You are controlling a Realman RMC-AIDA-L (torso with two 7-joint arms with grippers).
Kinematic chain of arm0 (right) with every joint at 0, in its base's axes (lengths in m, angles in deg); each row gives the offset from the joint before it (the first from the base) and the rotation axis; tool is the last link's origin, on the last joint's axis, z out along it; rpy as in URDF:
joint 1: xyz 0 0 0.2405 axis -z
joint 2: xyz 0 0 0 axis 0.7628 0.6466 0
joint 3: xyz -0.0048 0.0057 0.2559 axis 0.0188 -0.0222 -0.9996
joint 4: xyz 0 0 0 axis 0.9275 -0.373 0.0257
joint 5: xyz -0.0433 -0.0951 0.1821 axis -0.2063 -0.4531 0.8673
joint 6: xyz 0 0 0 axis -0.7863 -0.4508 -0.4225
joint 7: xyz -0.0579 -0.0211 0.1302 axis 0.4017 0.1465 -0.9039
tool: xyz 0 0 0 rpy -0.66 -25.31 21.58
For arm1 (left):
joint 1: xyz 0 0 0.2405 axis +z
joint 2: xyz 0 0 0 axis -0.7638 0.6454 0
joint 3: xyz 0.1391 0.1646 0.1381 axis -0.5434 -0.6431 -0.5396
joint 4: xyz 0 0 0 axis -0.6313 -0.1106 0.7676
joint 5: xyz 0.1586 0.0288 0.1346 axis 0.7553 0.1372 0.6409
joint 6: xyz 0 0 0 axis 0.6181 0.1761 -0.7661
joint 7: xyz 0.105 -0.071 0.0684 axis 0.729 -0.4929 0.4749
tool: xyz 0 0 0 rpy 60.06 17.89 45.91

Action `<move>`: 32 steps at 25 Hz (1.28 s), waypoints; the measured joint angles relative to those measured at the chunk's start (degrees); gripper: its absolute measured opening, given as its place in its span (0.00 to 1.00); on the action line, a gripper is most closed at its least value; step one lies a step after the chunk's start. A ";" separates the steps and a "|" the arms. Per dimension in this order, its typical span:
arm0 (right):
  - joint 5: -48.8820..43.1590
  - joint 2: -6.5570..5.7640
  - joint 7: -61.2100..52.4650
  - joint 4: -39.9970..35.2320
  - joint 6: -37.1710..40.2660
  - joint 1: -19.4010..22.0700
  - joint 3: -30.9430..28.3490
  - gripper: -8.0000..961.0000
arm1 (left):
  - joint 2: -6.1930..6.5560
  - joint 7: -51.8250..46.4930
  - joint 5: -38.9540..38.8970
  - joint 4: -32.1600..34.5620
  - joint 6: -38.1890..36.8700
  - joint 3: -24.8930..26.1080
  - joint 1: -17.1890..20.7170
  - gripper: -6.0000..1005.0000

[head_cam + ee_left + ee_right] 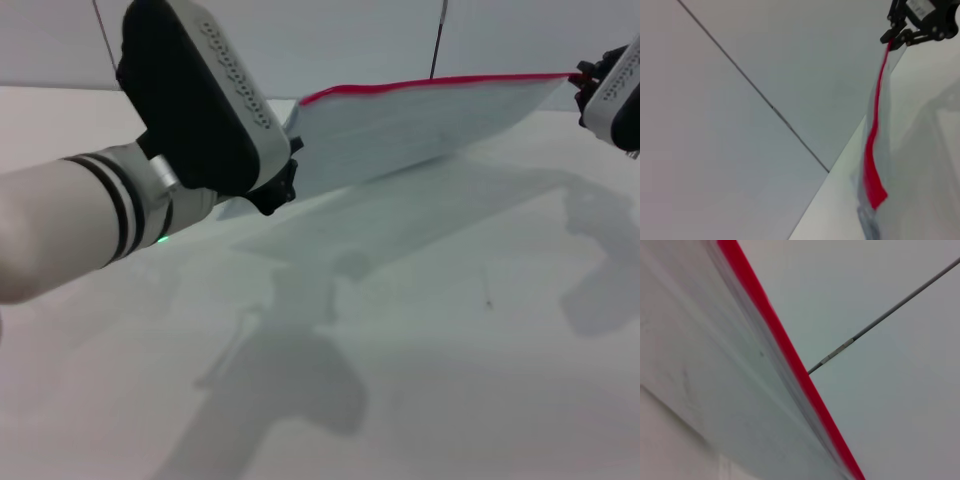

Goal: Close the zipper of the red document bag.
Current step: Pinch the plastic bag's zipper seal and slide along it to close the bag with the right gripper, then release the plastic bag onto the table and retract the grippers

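On my left arm (80, 225) I see a pale forearm with two black rings, a small green light, and a black wrist housing (200, 100) with a white dotted edge. The right gripper (612, 90) is white with black parts and thin black fingers.

Left end effector (272, 190) fingers visible just past wrist.

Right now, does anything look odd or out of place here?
Yes: the red document bag isn't lying on the table. It hangs tilted in the air, stretched between the left tool and right tool, zipper edge up.
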 joint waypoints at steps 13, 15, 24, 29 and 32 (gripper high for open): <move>-0.75 0.08 -0.32 -0.25 0.00 0.93 0.46 0.18 | 0.01 1.41 0.02 0.06 0.36 0.83 0.22 0.06; -0.85 0.14 -0.41 -0.24 0.11 1.20 0.48 0.18 | -0.02 1.94 0.02 0.04 0.09 0.98 0.07 0.06; -0.87 0.36 -2.52 -0.58 -0.08 2.76 0.09 0.45 | -0.25 1.18 -0.16 -1.00 0.33 1.73 -1.08 0.08; -0.43 0.42 -3.96 -0.66 -1.62 2.99 0.23 0.54 | -0.23 0.96 -0.21 -1.77 0.64 1.86 -2.01 0.17; -0.24 0.44 -5.48 -0.54 -2.82 3.01 0.62 0.59 | -0.24 0.21 -0.50 -1.86 0.89 1.85 -2.52 0.30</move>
